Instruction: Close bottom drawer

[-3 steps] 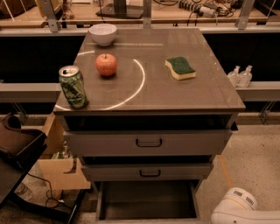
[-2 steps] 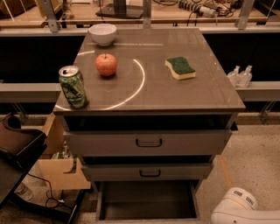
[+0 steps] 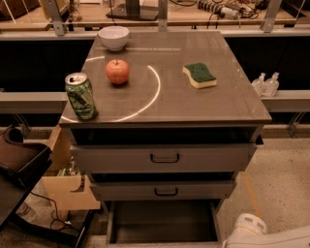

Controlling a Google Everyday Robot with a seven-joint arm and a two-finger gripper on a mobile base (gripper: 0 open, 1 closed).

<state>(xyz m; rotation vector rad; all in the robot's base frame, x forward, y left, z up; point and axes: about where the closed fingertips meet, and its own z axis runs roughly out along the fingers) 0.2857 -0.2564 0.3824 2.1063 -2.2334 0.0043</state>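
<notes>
The bottom drawer is still standing open, the arm moving beside it, its tool out of view, grip untellable.

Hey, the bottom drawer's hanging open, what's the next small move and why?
Probably bring the end effector, which is out of view, in front of the bottom drawer: it stands pulled out, dark inside showing, and only a white robot part shows at lower right.

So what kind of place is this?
Probably a robot test lab: a drawer cabinet staged with can, apple, sponge, a power strip on the bench behind, a white robot part at lower right. Its tool is out of view.
</notes>
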